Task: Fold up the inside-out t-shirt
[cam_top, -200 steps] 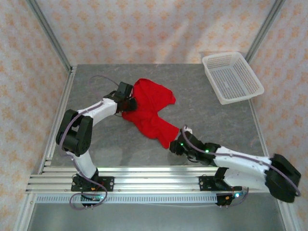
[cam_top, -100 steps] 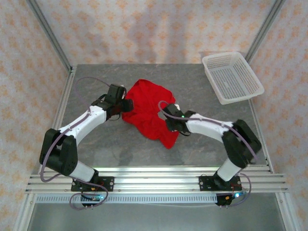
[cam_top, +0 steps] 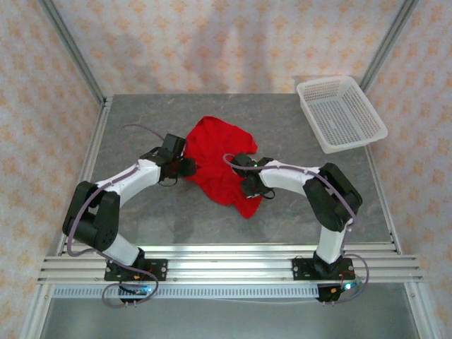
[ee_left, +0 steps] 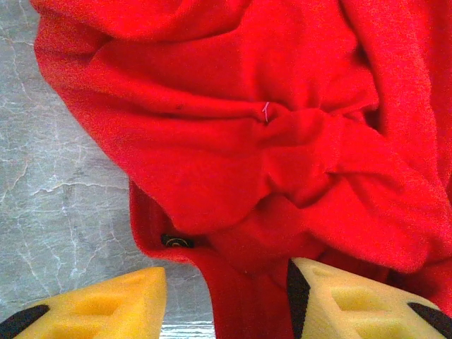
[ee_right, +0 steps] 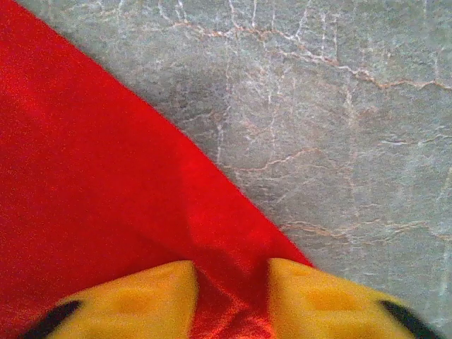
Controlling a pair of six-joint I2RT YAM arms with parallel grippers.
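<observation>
Both arms bend inward — left tool (cam_top: 189, 167), right tool (cam_top: 248, 189) at t-shirt (cam_top: 215, 152).

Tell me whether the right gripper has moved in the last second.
Yes. The right gripper moved away from the front rail, up the table, onto the red shirt's right edge.

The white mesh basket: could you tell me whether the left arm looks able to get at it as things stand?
Probably not: the basket sits at the far right corner of the table, the left gripper is at the left edge of the red t-shirt, and the right arm lies between.
</observation>
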